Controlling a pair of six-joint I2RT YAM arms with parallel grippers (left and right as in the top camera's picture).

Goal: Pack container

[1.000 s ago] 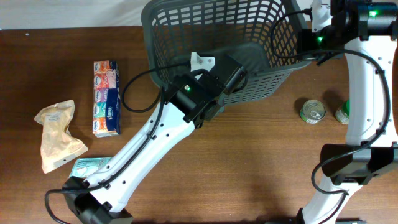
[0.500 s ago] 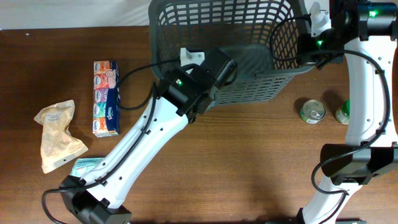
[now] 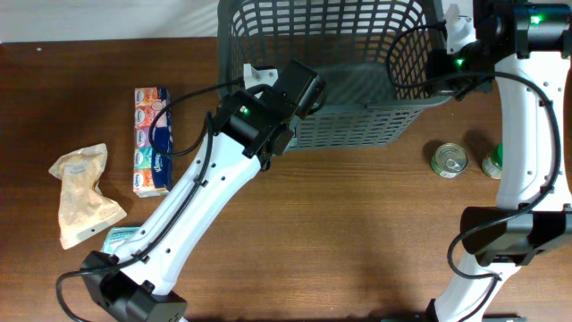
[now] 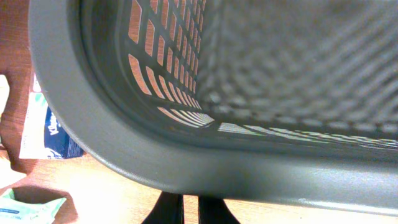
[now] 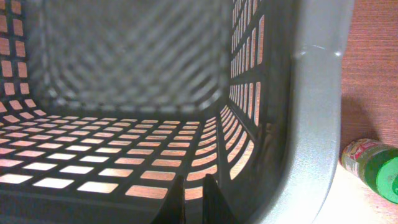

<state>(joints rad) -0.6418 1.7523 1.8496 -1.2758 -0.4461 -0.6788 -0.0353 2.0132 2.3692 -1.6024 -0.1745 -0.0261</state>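
On the left I'm seeing a crumpled bag [image 3: 85, 192] and a tissue pack [image 3: 152, 140] lying flat, well apart from the container [image 3: 357, 125]. The container is sitting far and centre-right, running partly out of view, and I cannot tell whether it is resting flat. My left gripper [image 4: 191, 198] is at its near-left rim with fingers shut, my right gripper [image 5: 194, 186] is shut at its near-right corner, and a can [image 3: 449, 160] and jar [image 3: 492, 164] are standing near its right corner.

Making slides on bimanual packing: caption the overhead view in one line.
Left gripper and right gripper are shut at the grey container's rim; tissue packs, pouch and tin can lie outside.
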